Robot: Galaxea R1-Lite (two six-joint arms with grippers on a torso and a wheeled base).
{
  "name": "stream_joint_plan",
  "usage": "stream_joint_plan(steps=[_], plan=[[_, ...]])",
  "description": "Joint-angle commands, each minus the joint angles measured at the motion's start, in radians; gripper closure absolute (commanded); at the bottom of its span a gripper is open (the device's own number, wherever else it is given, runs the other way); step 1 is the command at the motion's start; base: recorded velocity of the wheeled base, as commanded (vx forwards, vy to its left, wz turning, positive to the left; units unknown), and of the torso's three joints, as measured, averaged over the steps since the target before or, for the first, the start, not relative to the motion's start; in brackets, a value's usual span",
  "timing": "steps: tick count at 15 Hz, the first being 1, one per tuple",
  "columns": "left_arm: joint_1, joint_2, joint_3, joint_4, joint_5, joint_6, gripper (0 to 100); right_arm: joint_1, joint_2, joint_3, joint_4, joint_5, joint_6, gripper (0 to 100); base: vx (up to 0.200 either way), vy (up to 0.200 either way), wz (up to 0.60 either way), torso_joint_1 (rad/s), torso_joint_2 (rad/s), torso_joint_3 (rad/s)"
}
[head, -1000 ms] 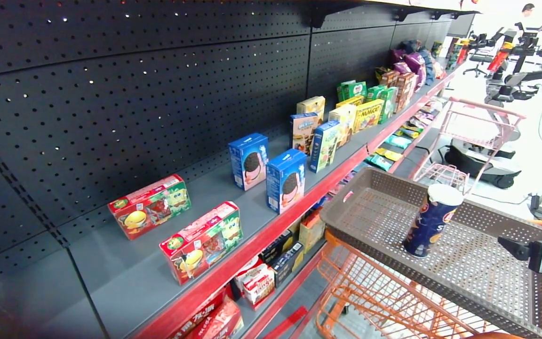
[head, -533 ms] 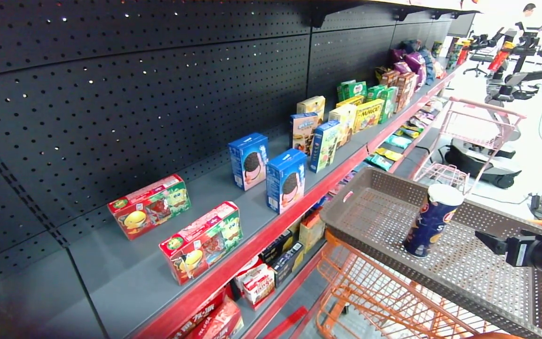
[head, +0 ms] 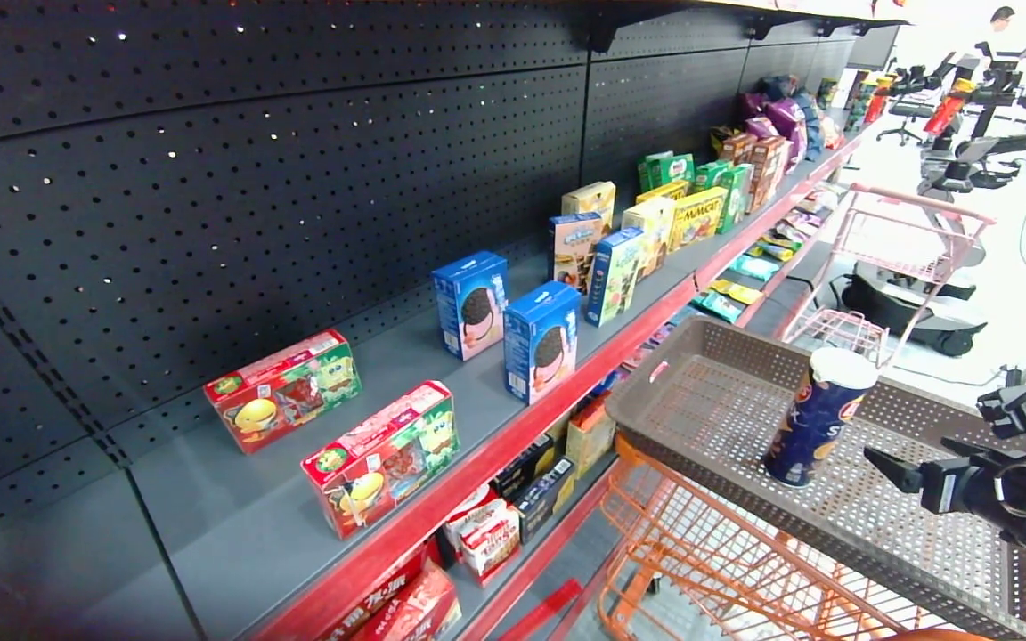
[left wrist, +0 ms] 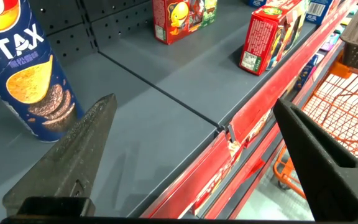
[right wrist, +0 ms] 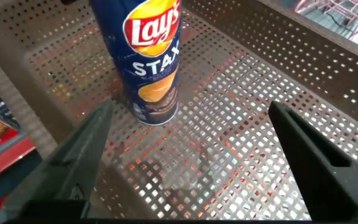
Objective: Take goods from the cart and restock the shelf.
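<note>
A dark blue chip can (head: 817,416) with a white lid stands upright in the brown perforated basket (head: 700,356) on top of the orange cart (head: 700,561). My right gripper (right wrist: 191,168) is open, level with the can (right wrist: 149,62) and a short way to its right over the basket floor, not touching it. A second chip can (left wrist: 23,68) stands on the grey shelf (left wrist: 166,106) at its left end. My left gripper (left wrist: 191,162) is open and holds nothing, just in front of that can above the shelf's red front edge (left wrist: 247,130).
Red-green boxes (head: 384,454), blue cookie boxes (head: 541,338) and further cartons (head: 655,223) line the shelf to the right. The black pegboard (head: 299,178) backs it. Lower shelves hold more goods (head: 486,534). A pink cart (head: 905,240) stands farther down the aisle.
My right gripper has moved left over the basket, closer to the chip can. The can and the shelf goods have not moved.
</note>
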Motion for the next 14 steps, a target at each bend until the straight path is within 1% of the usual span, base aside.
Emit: stream_joint_plan(steps=[1,3,5,7,9,11,14], plan=[[-0.001,0.000,0.000,0.000,0.000,0.000,0,-0.003,0.066,-0.003,-0.019,0.006,-0.020,0,0.000,0.000,0.00,0.000,0.00,0.000],[-0.001,0.000,0.000,0.000,0.000,0.000,0,-0.006,0.097,-0.010,-0.042,0.009,-0.030,0,0.000,0.000,0.00,0.000,0.00,0.000],[-0.001,0.000,0.000,0.000,0.000,0.000,0,-0.014,0.140,-0.056,-0.082,0.052,-0.039,0,0.000,0.000,0.00,0.000,0.00,0.000],[-0.001,0.000,0.000,0.000,0.000,0.000,0,-0.023,0.165,-0.088,-0.082,0.095,-0.077,0,0.000,0.000,0.00,0.000,0.00,0.000],[-0.001,0.000,0.001,0.000,0.000,0.000,0,-0.025,0.184,-0.109,-0.080,0.113,-0.077,0,0.000,0.000,0.00,0.000,0.00,0.000],[0.001,0.000,0.000,0.000,0.000,0.000,0,-0.035,0.214,-0.169,-0.076,0.164,-0.076,0,0.000,0.000,0.00,0.000,0.00,0.000],[-0.001,0.000,0.001,0.000,0.000,0.000,0,-0.043,0.247,-0.224,-0.074,0.190,-0.070,0,0.000,0.000,0.00,0.000,0.00,0.000]])
